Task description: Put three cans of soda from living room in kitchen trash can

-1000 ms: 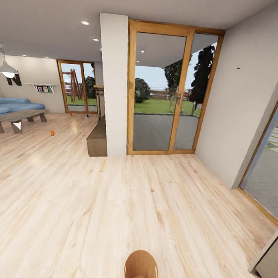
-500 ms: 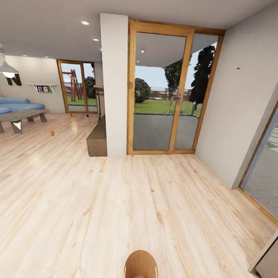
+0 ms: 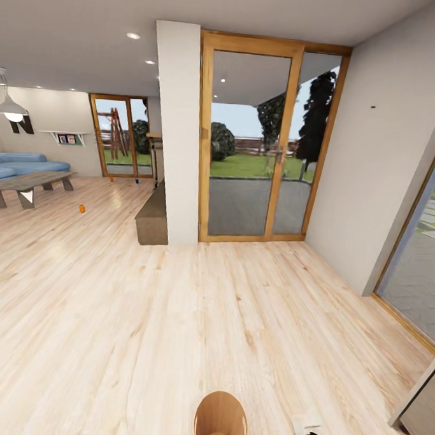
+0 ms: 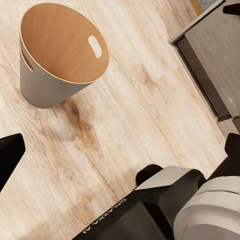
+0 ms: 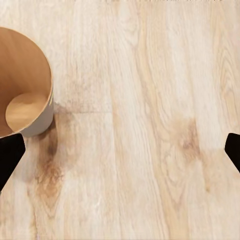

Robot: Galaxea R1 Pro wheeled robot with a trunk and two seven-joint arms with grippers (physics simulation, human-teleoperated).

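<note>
both grippers, left (image 4: 120,145) and right (image 5: 120,147), hang wide open and empty by the tash can (image 3: 220,418) at the robot's base, so, no can collected yet, next comes reaching the right gripper to the tash can

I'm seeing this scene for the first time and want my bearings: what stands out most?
The tall wood-framed glass door straight ahead, opening on a green garden, draws the eye first. Close below the camera, the tash can stands upright on the light plank floor, its brown inside empty. Far to the left, a small orange can of soda sits on the floor near the blue sofa.
</note>
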